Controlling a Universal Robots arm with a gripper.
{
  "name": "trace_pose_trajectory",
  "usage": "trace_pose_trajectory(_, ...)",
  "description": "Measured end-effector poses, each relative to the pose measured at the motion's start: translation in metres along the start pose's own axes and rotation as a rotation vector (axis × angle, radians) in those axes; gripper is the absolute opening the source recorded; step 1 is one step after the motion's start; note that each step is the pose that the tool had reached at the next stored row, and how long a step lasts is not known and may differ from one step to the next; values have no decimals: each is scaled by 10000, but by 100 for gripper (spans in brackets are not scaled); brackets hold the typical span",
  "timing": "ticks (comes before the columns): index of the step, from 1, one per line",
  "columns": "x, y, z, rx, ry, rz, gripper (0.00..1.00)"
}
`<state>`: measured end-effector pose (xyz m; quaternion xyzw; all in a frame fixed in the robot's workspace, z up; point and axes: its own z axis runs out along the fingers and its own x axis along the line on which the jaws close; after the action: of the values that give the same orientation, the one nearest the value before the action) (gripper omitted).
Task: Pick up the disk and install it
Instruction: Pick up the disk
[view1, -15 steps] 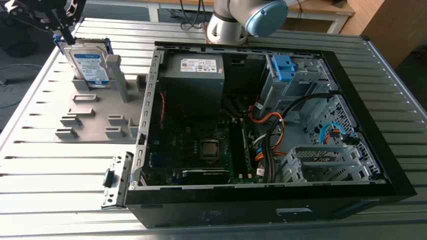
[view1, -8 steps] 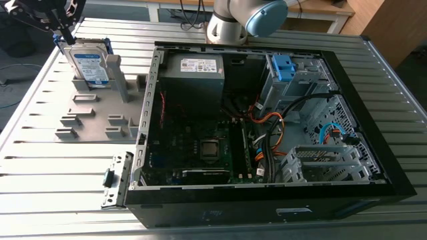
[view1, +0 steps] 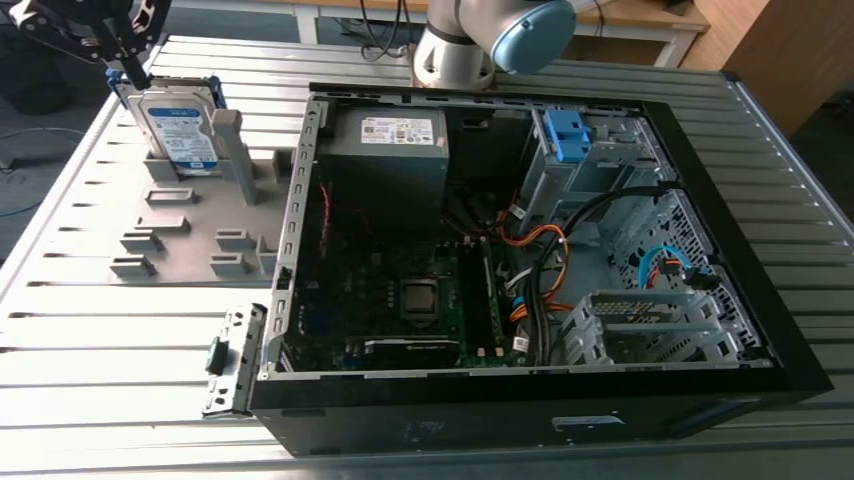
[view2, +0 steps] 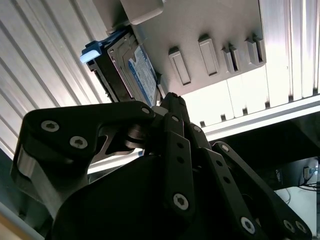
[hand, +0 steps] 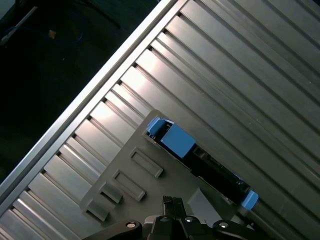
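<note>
Silver disk (view1: 171, 120), white-and-blue label (view1: 184, 138), blue caddy (hand: 175, 140); ribbed silver table (view1: 120, 335); black case (view1: 534, 422)

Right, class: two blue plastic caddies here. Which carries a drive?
The one around the disk, upright in the grey holder by the claw; the other caddy sits bare inside the computer case.

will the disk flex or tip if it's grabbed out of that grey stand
Probably stiff: the disk looks like a flat metal slab, so it shouldn't bend, and it is likely heavy for its size. It stands on edge in the grey holder, so a sideways push might tilt it.
</note>
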<state>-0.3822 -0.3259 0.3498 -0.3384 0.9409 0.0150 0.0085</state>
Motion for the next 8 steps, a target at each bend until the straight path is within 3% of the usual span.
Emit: trace_pose_trajectory(8,0,0,0,-5,4,-172,11)
